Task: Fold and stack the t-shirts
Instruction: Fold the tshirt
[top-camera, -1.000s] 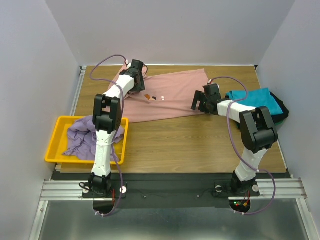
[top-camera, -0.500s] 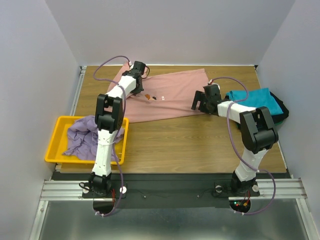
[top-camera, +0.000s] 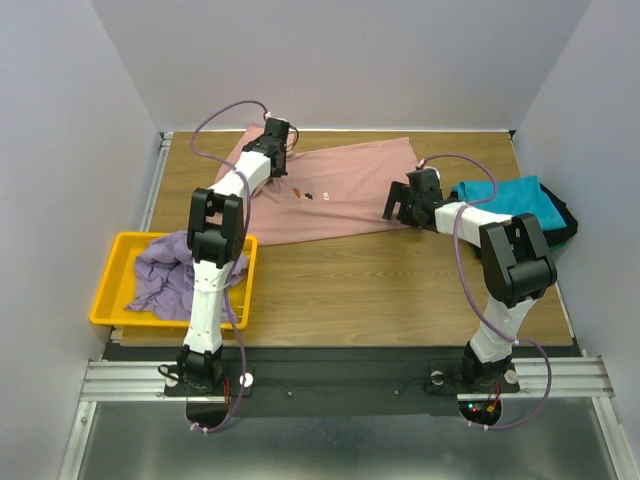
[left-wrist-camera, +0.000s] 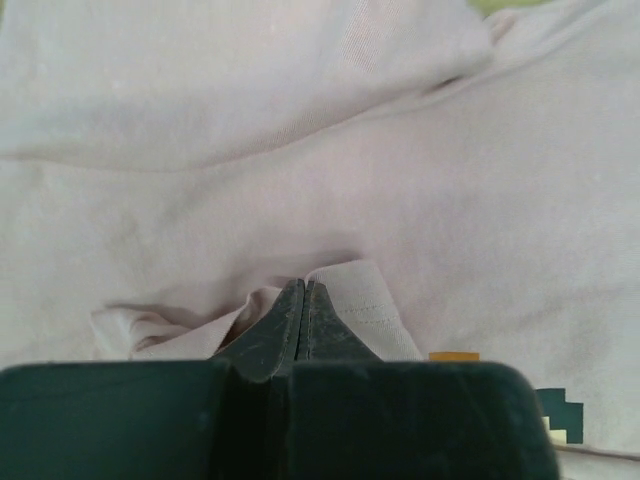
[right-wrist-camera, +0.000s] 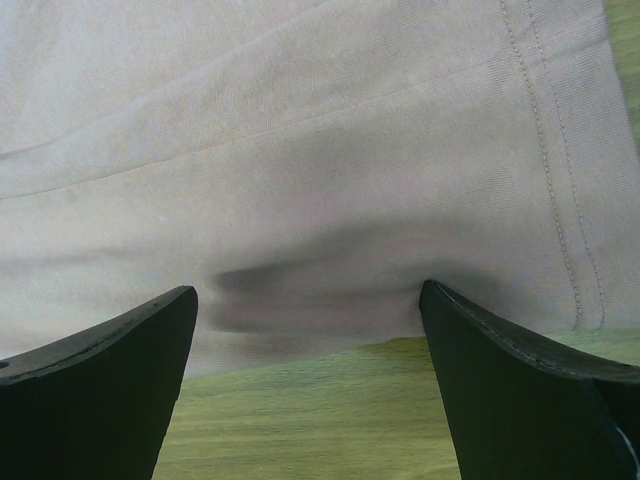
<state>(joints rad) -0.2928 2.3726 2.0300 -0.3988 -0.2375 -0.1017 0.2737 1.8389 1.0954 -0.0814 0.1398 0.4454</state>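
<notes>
We pinch the pink t-shirt (top-camera: 340, 195), spread along the far edge of the desk (top-camera: 400, 290), to raise it for a fold.
Our left hand (left-wrist-camera: 303, 292) is pressed together on a small ridge of cloth near the far left corner. Our right hand (right-wrist-camera: 308, 300) stands spread over the hem at the shirt's right side, we think ready for a second hold. Only the top view shows the teal t-shirt (top-camera: 500, 195) on the black t-shirt (top-camera: 568, 222) at the right edge, and the lavender t-shirt (top-camera: 165, 270) in the yellow bin (top-camera: 108, 290). Only the left wrist view shows the pinch itself.
</notes>
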